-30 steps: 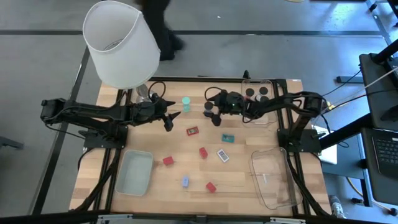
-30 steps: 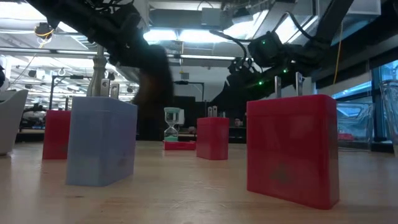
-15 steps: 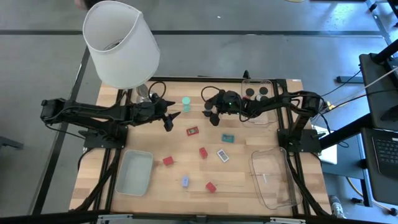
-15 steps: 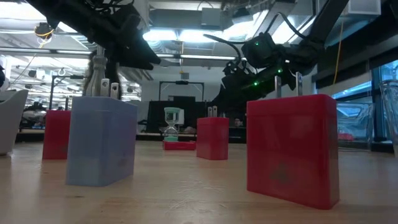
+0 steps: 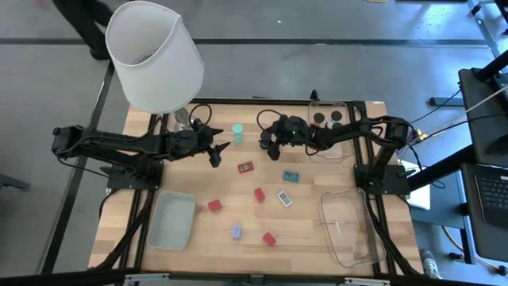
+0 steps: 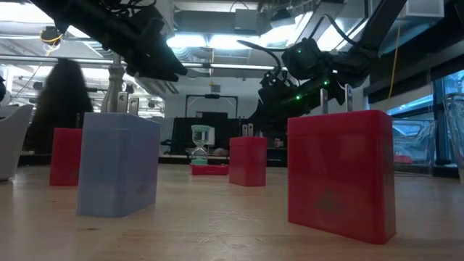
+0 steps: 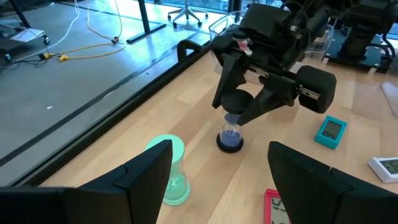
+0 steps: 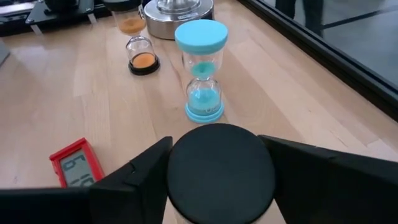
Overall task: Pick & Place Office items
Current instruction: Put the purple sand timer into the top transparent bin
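Right claw (image 7: 239,118) around dark-capped hourglass (image 7: 231,132)
Hourglass upright on bench (image 5: 198,179) near back edge, beside teal hourglass (image 5: 237,131); fingers flank top cap, grip unclear. Left claw (image 5: 220,151) open, hovering nearby.

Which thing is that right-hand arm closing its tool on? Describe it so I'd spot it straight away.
Start at the big white lampshade and follow the table's far edge toward the right arm's tool. Between its fingers stands a small hourglass with black caps and bluish sand. The taller hourglass nearby is teal.
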{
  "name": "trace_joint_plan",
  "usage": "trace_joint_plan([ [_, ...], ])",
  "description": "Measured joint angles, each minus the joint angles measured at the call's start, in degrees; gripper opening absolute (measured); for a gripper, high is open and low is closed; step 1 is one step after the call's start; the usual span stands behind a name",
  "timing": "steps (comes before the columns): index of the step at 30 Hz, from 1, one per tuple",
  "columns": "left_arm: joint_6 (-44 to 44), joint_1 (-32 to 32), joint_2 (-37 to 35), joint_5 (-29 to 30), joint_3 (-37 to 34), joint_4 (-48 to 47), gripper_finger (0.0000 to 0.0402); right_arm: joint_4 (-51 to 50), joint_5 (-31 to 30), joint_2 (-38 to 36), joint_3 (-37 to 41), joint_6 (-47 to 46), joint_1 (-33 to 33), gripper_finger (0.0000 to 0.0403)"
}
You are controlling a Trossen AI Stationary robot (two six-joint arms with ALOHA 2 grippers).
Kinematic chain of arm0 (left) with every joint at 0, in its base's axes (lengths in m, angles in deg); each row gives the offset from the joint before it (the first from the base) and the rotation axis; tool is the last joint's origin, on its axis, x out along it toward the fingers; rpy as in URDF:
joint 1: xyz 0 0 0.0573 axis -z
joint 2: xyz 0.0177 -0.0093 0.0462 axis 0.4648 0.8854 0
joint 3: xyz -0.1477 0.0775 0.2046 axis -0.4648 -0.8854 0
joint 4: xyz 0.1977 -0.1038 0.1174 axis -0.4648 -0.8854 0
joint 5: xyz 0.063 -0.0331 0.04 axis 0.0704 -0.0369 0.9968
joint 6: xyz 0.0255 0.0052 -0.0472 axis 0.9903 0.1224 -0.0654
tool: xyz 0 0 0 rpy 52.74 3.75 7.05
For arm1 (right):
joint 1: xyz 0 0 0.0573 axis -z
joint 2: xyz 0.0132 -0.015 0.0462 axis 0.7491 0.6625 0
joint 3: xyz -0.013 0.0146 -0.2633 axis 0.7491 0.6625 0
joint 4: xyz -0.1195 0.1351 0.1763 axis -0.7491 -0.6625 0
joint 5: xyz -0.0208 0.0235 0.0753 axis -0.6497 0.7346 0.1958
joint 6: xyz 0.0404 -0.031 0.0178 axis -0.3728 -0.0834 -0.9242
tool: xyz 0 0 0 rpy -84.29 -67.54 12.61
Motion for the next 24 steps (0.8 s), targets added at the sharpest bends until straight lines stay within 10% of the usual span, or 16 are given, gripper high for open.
trace_joint_plan([
  [24,1.5,-0.1,0.0,0.3,0.0,-0.5,0.0262,-44.0,-15.6,-41.8,0.0,-1.0,6.5,0.0221],
])
